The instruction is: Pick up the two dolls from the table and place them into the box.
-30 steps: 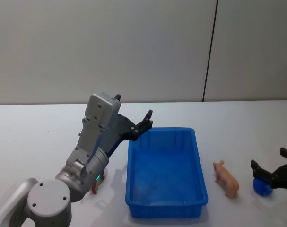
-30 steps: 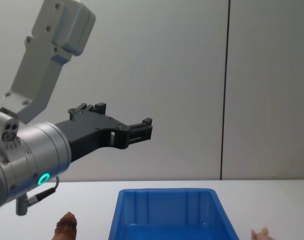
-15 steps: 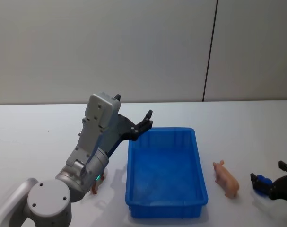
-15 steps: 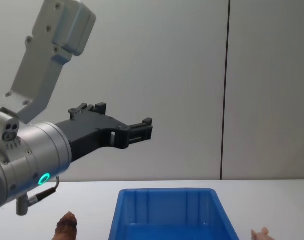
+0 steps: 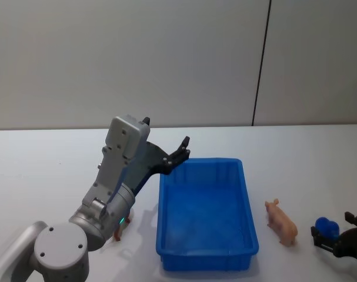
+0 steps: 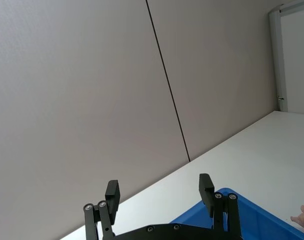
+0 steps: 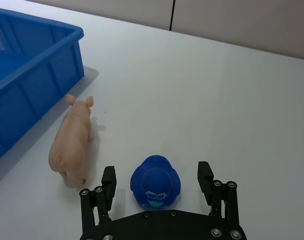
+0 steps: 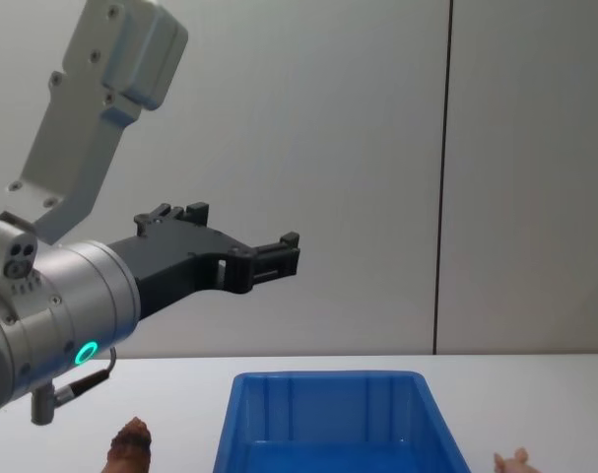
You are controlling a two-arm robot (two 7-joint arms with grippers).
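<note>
One white bench [image 5: 49, 158] carries everything. One blue box [image 5: 204, 258] sits at its middle, with nothing in it.

Two grippers. The left gripper [image 5: 181, 151] hangs in the air above the box's 11 o'clock corner, its fingers spread wide and holding nothing; the left wrist view shows it [image 6: 159, 186] with the box rim beneath. The right gripper [image 7: 157, 172] is low over the bench at 3 o'clock from the box, well apart from it. It is also wide open, and a small blue toy [image 7: 155, 182] shows between its fingers without being gripped.

Two dolls, both on the bench outside the box. The pink doll [image 5: 282, 223] lies near the box's right wall at 3 o'clock, and at 9 o'clock from the right gripper, just beside the blue toy. The brown doll [image 8: 131, 443] stands near the box's left wall at about 8 o'clock. It is well below the left gripper, at roughly 7 o'clock from it in the head view, partly hidden behind the left arm.
</note>
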